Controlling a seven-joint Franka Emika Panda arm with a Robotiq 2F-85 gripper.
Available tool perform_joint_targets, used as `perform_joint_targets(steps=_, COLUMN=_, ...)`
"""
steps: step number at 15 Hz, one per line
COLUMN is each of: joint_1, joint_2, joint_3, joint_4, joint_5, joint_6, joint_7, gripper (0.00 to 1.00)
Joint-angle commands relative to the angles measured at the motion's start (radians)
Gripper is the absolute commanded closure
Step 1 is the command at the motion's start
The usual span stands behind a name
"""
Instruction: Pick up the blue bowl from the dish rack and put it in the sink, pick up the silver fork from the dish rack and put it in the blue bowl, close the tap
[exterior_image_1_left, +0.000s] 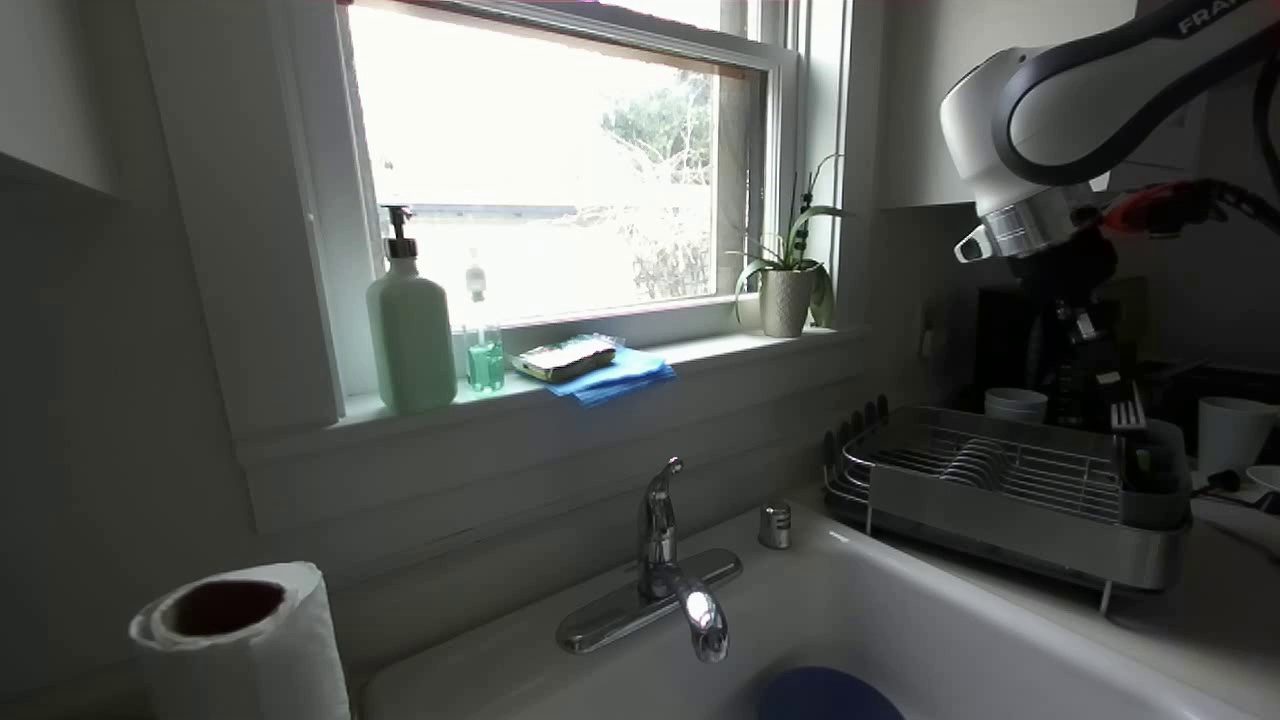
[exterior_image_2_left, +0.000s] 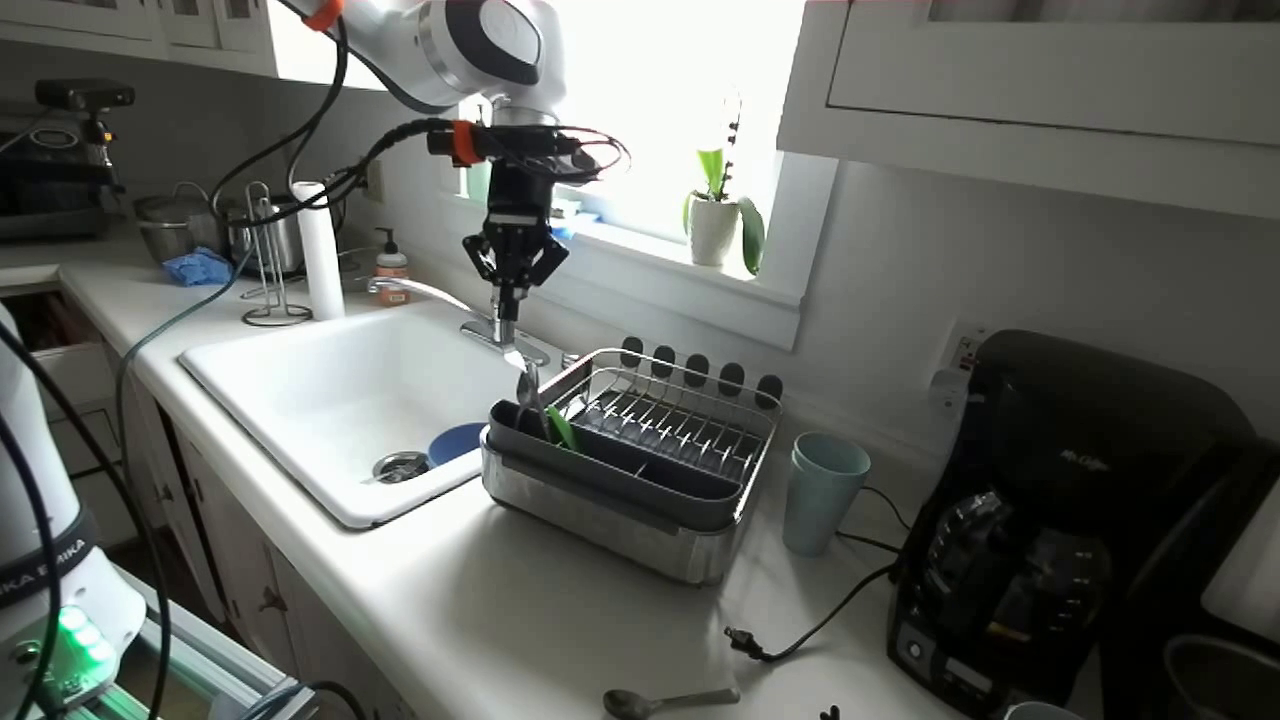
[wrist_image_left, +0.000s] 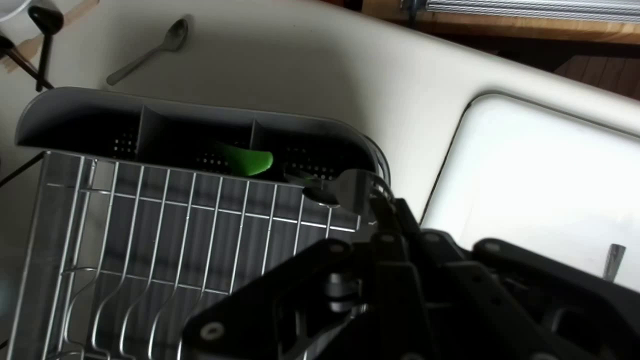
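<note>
My gripper (exterior_image_2_left: 508, 312) points down over the sink-side end of the dish rack (exterior_image_2_left: 600, 500). Its fingers are shut on the head end of the silver fork (wrist_image_left: 356, 187), whose lower part reaches toward the rack's cutlery holder. In an exterior view the fork's tines (exterior_image_1_left: 1128, 412) show beside the fingertips. A spoon (wrist_image_left: 322, 196) stands close to the fork in the holder. The blue bowl (exterior_image_2_left: 457, 443) sits in the sink (exterior_image_2_left: 330, 390) near the drain; only its rim area (exterior_image_1_left: 828, 695) shows in an exterior view. The chrome tap (exterior_image_1_left: 658, 540) stands behind the basin, its lever upright.
A green utensil (wrist_image_left: 252, 161) leans in the holder's middle compartment. Pale cups (exterior_image_2_left: 825, 490) and a black coffee maker (exterior_image_2_left: 1060, 520) stand beyond the rack. Another spoon (exterior_image_2_left: 650, 703) lies on the counter. A paper roll (exterior_image_1_left: 240, 640) is by the sink, and a potted plant (exterior_image_1_left: 787, 300) on the sill.
</note>
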Motion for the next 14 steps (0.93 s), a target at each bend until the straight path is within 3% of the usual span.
perform_joint_targets(steps=1, joint_1=0.001, joint_2=-0.019, joint_3=0.003, joint_4=0.053, joint_5=-0.021, joint_6=-0.054, joint_7=-0.006, gripper=0.99)
perform_joint_targets(steps=8, joint_1=0.027, joint_2=-0.058, joint_3=0.034, joint_4=0.122, joint_5=-0.032, joint_6=-0.16, joint_7=-0.004, gripper=0.99)
perform_joint_targets(steps=14, joint_1=0.092, joint_2=-0.117, joint_3=0.095, joint_4=0.14, joint_5=-0.024, joint_6=-0.168, joint_7=-0.023, gripper=0.99)
